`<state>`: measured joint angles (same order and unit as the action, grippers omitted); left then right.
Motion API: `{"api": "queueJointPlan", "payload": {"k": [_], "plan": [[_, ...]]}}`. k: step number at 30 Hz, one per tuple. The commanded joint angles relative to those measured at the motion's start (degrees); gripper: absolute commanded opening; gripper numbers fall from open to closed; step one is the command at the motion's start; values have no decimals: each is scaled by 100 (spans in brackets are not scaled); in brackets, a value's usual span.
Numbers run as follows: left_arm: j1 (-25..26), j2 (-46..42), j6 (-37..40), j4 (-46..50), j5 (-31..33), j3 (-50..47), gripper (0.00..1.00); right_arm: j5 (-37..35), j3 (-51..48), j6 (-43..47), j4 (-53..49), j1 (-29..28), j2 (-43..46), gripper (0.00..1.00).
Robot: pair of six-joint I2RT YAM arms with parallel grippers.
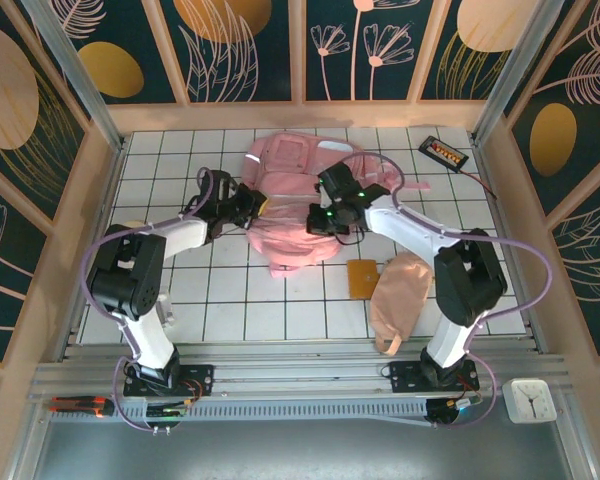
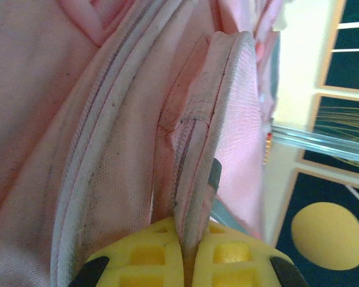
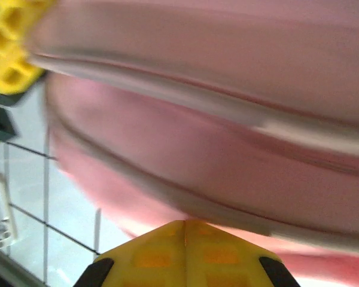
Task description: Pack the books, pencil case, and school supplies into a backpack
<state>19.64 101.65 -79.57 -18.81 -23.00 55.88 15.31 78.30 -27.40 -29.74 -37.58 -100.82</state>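
Item: backpack (image 1: 285,165), mid-table, toward the far edge. Judged soft, light and floppy, likely to sag when lifted; the piped zipper rim looks the firmest hold. Left gripper (image 2: 188,236): clamped tight on that rim at the bag's left side. Right gripper (image 1: 327,215): closed at its right side; whether it pinches fabric cannot be told. Pencil case (image 1: 400,295) and orange pad (image 1: 363,278): toward the near right corner, not yet packed
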Motion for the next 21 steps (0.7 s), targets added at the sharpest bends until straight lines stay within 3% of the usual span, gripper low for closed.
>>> {"api": "queueJointPlan", "payload": {"k": [1, 6, 12, 21], "plan": [[318, -623, -778, -1021, 430, -51, 0, 199, 590, 6, 89, -313, -271, 0], [484, -936, -909, -899, 767, -147, 0, 370, 1005, -80, 120, -620, -548, 0], [585, -1036, -1022, -943, 791, -375, 0, 394, 437, -435, 480, -673, -320, 0], [582, -910, -1060, -1188, 264, -499, 0, 450, -807, -367, 639, 101, 735, 0]]}}
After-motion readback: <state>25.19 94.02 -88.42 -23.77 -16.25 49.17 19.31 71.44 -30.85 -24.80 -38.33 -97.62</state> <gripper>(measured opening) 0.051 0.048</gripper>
